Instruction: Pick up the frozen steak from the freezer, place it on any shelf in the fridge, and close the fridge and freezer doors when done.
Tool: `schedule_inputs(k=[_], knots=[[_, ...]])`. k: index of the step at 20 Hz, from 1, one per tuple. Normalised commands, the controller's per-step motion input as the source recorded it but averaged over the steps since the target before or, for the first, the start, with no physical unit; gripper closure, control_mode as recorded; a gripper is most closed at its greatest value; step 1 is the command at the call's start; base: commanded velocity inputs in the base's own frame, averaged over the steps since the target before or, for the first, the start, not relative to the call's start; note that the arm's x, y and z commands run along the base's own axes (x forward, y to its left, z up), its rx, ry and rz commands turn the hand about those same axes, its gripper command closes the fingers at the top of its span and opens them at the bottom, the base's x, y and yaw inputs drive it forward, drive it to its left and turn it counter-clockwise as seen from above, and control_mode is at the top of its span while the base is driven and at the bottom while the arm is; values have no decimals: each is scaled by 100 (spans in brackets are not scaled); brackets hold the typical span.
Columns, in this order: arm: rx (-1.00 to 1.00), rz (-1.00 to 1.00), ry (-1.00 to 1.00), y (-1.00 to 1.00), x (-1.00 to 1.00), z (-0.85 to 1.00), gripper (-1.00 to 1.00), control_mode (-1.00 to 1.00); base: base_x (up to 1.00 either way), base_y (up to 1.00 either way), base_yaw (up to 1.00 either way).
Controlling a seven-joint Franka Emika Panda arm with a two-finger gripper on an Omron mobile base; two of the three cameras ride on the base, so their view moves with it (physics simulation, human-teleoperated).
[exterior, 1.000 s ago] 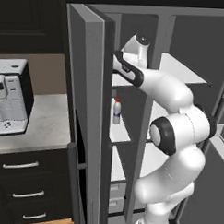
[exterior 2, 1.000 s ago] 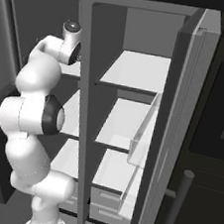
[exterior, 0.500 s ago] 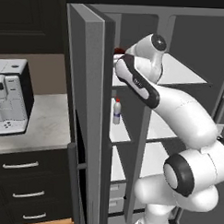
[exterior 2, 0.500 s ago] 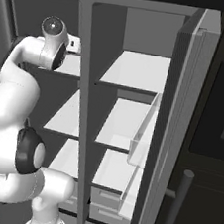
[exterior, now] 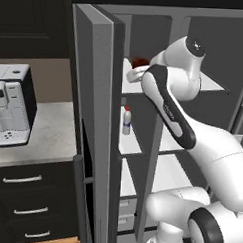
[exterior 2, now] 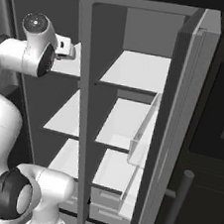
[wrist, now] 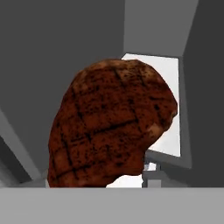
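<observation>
The frozen steak (wrist: 111,127), dark red-brown with grill marks, looms close in the hand view and hides my fingertips. It hangs above the white freezer shelf (wrist: 168,105). In the left base view the steak (exterior: 140,62) sits at the tip of my gripper (exterior: 136,69), inside the top of the freezer (exterior: 135,144). The gripper looks shut on it. The freezer door (exterior: 93,122) stands open at the left. The fridge's upper shelf (exterior 2: 139,70) is bare, and the fridge door (exterior 2: 180,123) is open at the right.
A white bottle (exterior: 126,121) stands on the freezer's middle shelf under my hand. A grey divider (exterior 2: 84,110) separates the compartments. A coffee machine (exterior: 9,108) sits on the counter (exterior: 48,135) left of the unit. The fridge door carries a pale bin (exterior 2: 143,133).
My arm has swung its elbow down and to the right while the hand stayed in the freezer top. The steak has shifted slightly right with the hand.
</observation>
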Motion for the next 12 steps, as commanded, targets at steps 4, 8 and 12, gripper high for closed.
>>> schedule_inputs(k=[4, 8, 12], knots=[[-24, 9, 14, -34, -100, -43, 100, -100, 0, 0, 0], [-30, 9, 12, -40, -100, -68, 100, -100, 0, 0, 0], [-20, 2, 11, -82, -100, -59, 100, -100, 0, 0, 0]])
